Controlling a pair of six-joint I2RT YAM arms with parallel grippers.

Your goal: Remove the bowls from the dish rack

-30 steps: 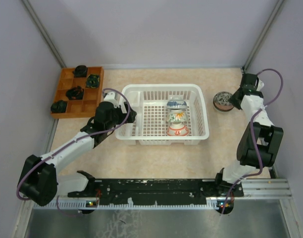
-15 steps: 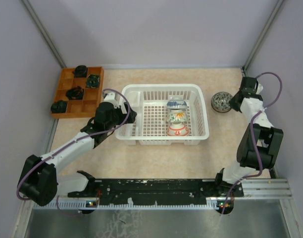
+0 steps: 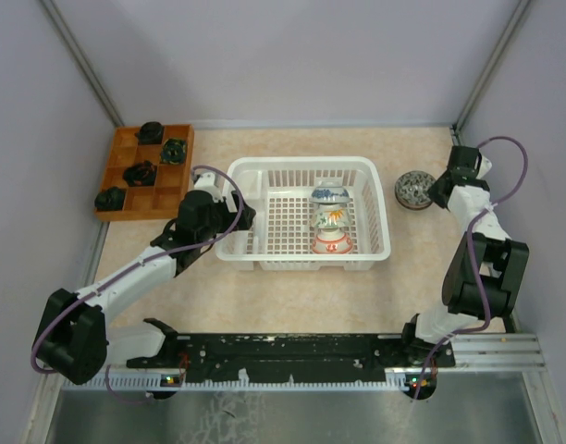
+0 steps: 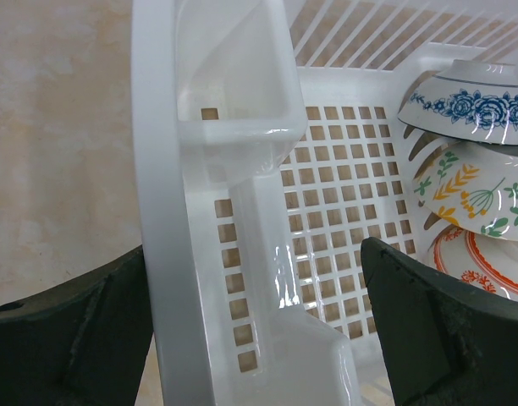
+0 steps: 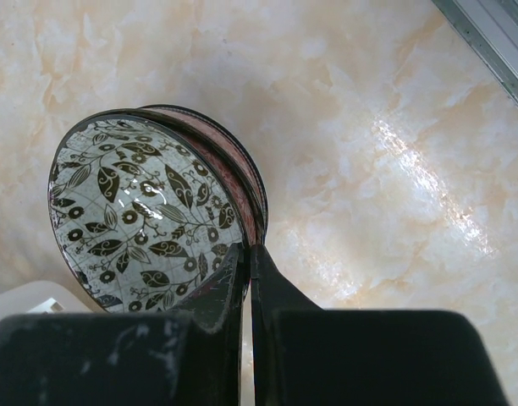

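Note:
The white dish rack (image 3: 301, 215) stands mid-table. Three bowls stand on edge in its right half: blue-and-white (image 3: 329, 194), orange-and-green flowered (image 3: 331, 218) and red-orange marked (image 3: 331, 242). The left wrist view shows them too: blue (image 4: 466, 101), flowered (image 4: 475, 190), red (image 4: 487, 262). My left gripper (image 3: 235, 217) (image 4: 255, 279) is open, straddling the rack's left wall (image 4: 170, 211), one finger outside and one inside. A dark, pinkish-sided bowl (image 3: 414, 190) (image 5: 149, 211) with black leaves inside tops a stack of bowls on the table right of the rack. My right gripper (image 3: 435, 191) (image 5: 249, 247) is shut on its rim.
A brown wooden compartment tray (image 3: 140, 190) with dark lumps (image 3: 140, 172) sits at the back left. Grey walls close in on both sides and behind. A metal corner rail (image 5: 487, 34) runs near the dark bowl. The arms' black base rail (image 3: 283, 356) lines the near edge.
My right gripper has closed onto the dark bowl's rim, and the bowl has shifted slightly left. The left arm and the rack have not moved.

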